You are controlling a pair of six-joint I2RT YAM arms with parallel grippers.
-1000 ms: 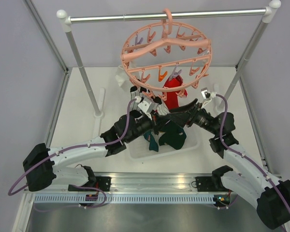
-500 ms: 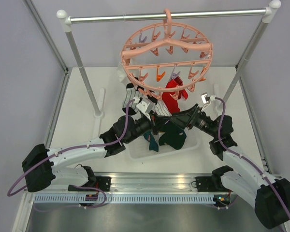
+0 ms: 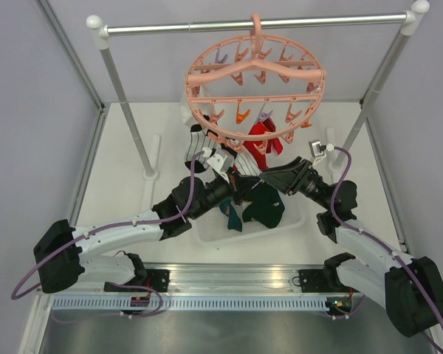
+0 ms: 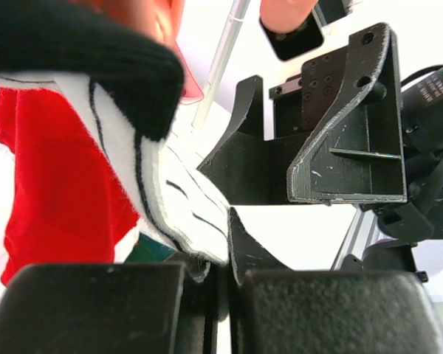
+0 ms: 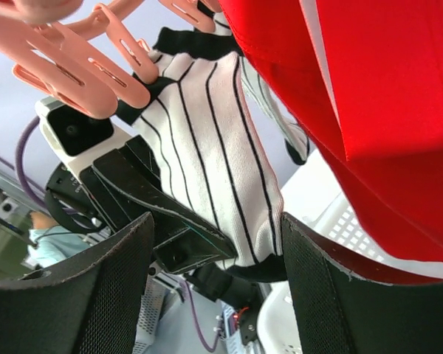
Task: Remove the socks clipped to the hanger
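From above: the hanger point(image 3: 255, 81) hangs by its hook on the rail point(image 3: 170, 28). A red sock point(image 3: 263, 139) and a striped sock point(image 3: 244, 168) hang from its clips. Green socks point(image 3: 262, 206) lie in the tray point(image 3: 207, 234) below. My left gripper point(image 3: 244, 186) and right gripper point(image 3: 269, 179) meet under the ring, very near each other.

From my left wrist: my left gripper point(image 4: 229, 276) is squeezed tight. The bottom edge of the striped sock point(image 4: 162, 184) goes down into the crack between my fingers, so I think I have it, but only by a thin bit. The red sock point(image 4: 59, 184) hangs just beside it. My right gripper point(image 4: 340, 125) is right in front.

From my right wrist: my right gripper point(image 5: 215, 243) is wide open and holds nothing. The striped sock point(image 5: 221, 162) hangs in the gap between its fingers. Its top sits in a pink clip point(image 5: 81, 59). The red sock point(image 5: 369, 110) is touching it on one side.

What could go wrong: my thin pinch could slip off when I pull. If the clip holds too hard, the whole hanger could swing or tip. My right fingers could grab the red sock too. My two grippers could bump, being so near.
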